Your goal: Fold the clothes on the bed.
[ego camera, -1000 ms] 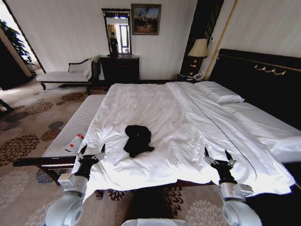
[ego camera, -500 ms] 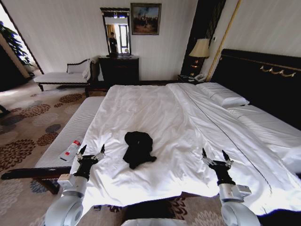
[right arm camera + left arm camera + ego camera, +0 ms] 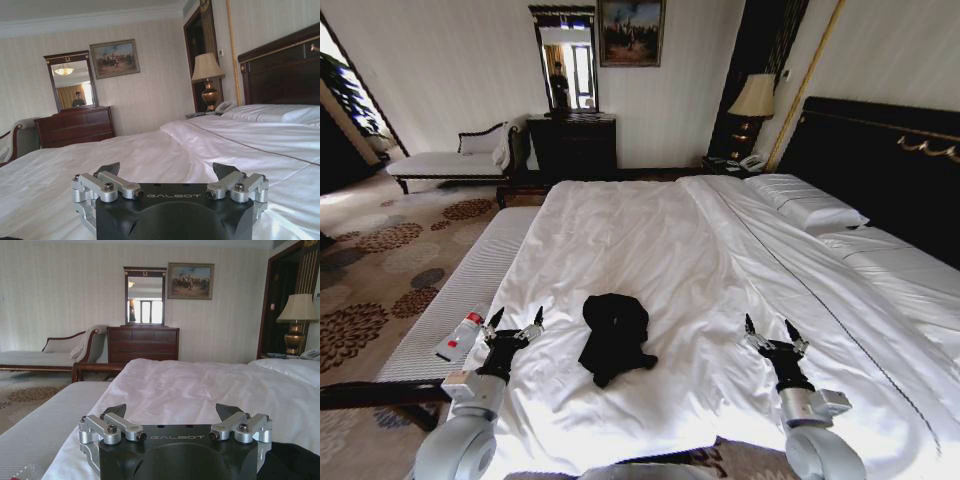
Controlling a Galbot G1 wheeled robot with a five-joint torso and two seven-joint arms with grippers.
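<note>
Both tools open, L tool (image 3: 513, 324), R tool (image 3: 767, 335), shirt (image 3: 614, 336) between

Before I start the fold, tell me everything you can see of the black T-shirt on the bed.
The black T-shirt lies in a crumpled heap on the white duvet, near the edge of the bed closest to the robot. It is soft, dark fabric, bunched and unfolded, with no lettering showing. It sits between the open left gripper and open right gripper, touching only the duvet.
</note>
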